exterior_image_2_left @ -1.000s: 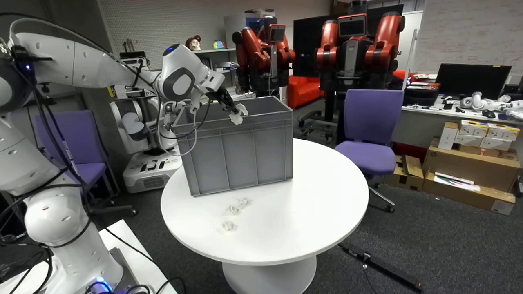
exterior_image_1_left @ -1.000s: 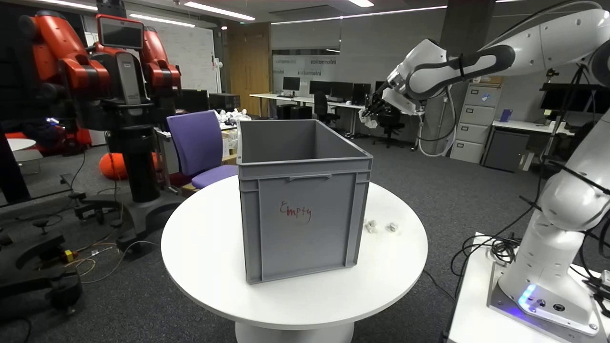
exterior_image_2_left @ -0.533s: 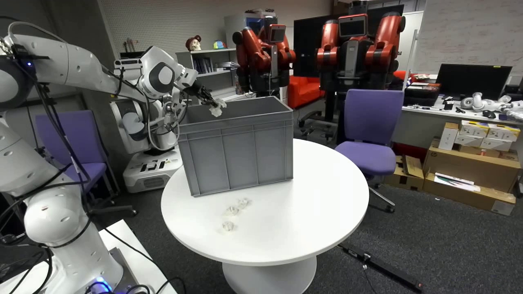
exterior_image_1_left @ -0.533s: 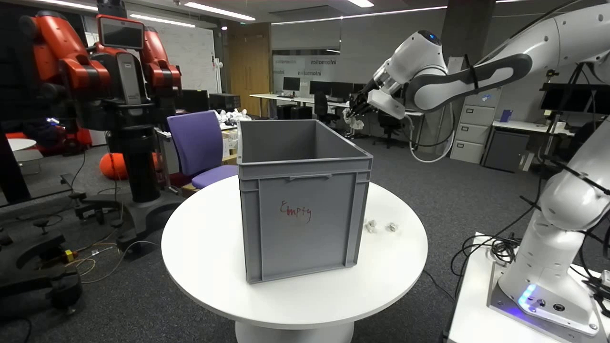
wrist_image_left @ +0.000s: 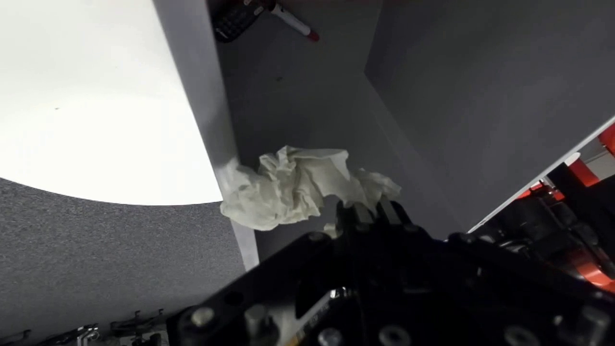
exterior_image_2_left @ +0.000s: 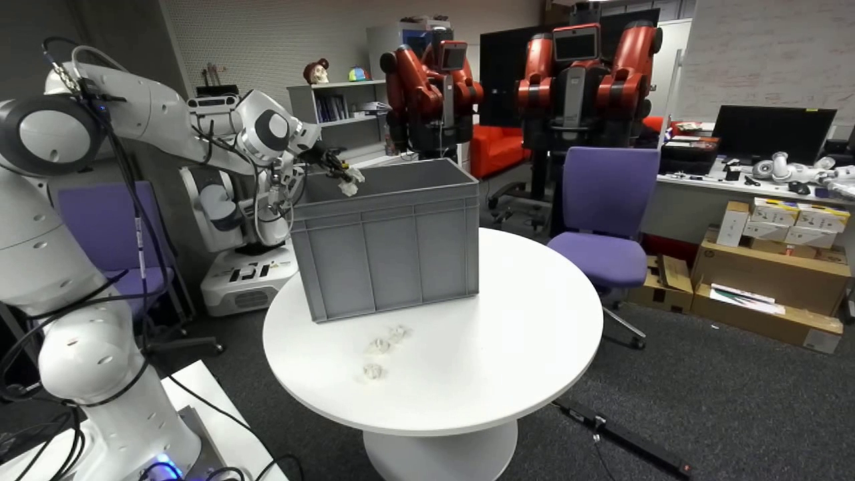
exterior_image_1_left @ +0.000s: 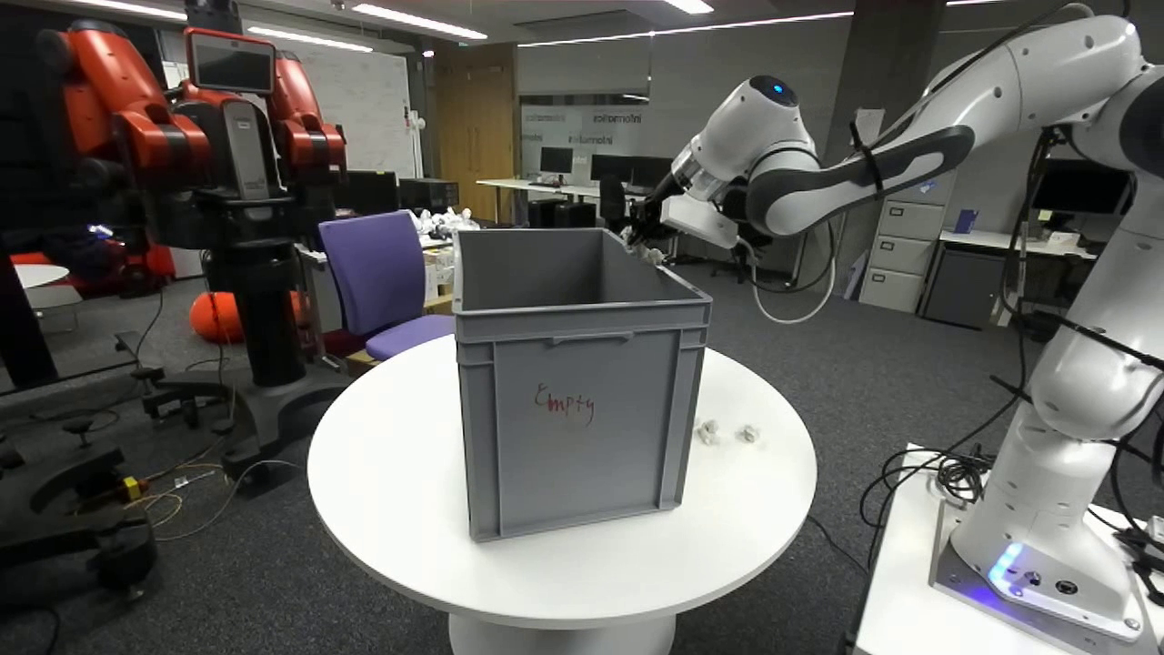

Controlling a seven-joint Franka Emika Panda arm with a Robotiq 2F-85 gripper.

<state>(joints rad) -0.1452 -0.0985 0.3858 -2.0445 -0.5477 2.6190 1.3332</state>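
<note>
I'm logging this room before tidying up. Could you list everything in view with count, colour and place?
Round table: one, white, centre
Crate: one, grey, on the table
Handwriting "Empty": one word, red, on the crate
Marker: one, white with red end, inside the crate
Keypad device: one, black, beside the marker
Crumpled paper: one, white, near the crate's rim
Small scraps: three, white, on the table
Chairs: two purple, some black, background
Standing robots: two, red and black, background
Monitors: several, black, background
Cardboard boxes: several, brown, background
Other background clutter: too small to list
Arm: one, white and grey, beside the table
Gripper: one, black, closed on the crumpled paper
</note>
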